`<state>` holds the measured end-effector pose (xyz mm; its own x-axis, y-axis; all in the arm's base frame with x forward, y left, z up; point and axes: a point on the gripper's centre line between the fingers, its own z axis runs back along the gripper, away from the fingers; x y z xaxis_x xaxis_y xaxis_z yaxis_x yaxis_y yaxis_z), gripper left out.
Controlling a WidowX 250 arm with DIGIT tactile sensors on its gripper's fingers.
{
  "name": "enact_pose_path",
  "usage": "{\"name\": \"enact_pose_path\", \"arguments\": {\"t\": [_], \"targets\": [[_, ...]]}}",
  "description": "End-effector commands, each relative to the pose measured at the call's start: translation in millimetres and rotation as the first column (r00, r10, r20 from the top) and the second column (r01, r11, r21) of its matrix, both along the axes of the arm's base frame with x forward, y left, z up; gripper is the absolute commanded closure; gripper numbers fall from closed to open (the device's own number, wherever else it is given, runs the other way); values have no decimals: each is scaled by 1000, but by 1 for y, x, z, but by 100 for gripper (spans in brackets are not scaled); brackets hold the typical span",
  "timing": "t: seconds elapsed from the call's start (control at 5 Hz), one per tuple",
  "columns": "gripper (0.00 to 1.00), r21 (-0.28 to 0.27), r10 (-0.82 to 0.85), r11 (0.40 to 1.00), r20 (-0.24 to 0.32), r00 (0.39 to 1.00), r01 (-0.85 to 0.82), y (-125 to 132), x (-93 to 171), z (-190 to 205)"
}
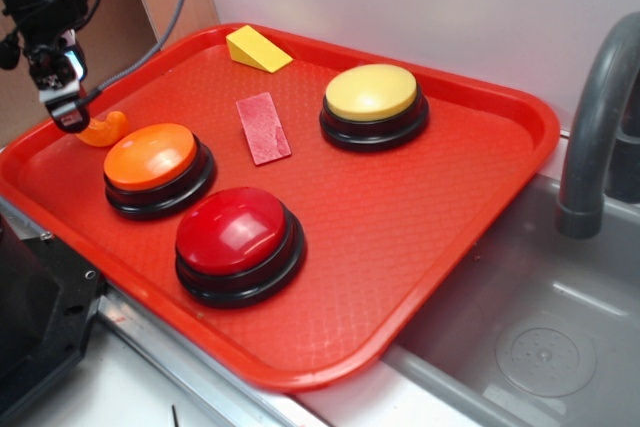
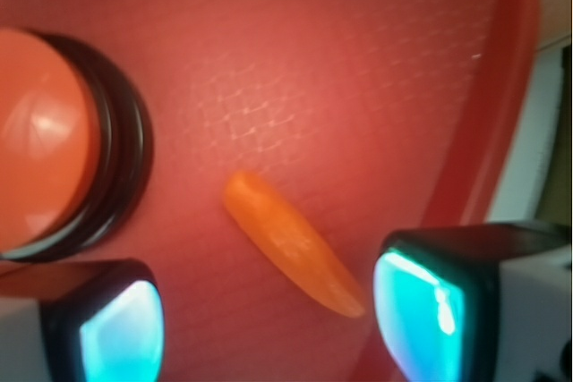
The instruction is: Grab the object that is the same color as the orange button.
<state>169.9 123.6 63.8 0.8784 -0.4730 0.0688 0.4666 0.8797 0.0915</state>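
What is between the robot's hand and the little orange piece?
Nothing but bare red tray. In the wrist view, the orange piece lies between the open hand's two fingers, with no other thing in the way; the orange button sits off to the side.

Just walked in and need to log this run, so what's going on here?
A WidowX arm is going after the small orange crescent piece lying on the red tray, near the orange button. Its gripper is open and low over the piece, one finger on each side, nothing grasped yet. The red button, yellow button, yellow wedge and flat red rectangle sit untouched on the tray.
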Motion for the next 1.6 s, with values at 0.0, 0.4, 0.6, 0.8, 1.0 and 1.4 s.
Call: {"name": "enact_pose_path", "arguments": {"t": [0.0, 0.4, 0.6, 0.8, 1.0, 1.4], "targets": [[0, 15, -72, 997, 33, 997, 72, -8, 16, -13], [0, -4, -73, 997, 36, 997, 74, -10, 24, -13], [0, -1, -71, 997, 25, 997, 72, -8, 26, -20], [0, 16, -75, 997, -3, 997, 75, -9, 25, -28], [0, 20, -76, 997, -3, 997, 76, -9, 25, -28], [100, 23, -48, 999, -4, 999, 48, -3, 21, -32]]}}
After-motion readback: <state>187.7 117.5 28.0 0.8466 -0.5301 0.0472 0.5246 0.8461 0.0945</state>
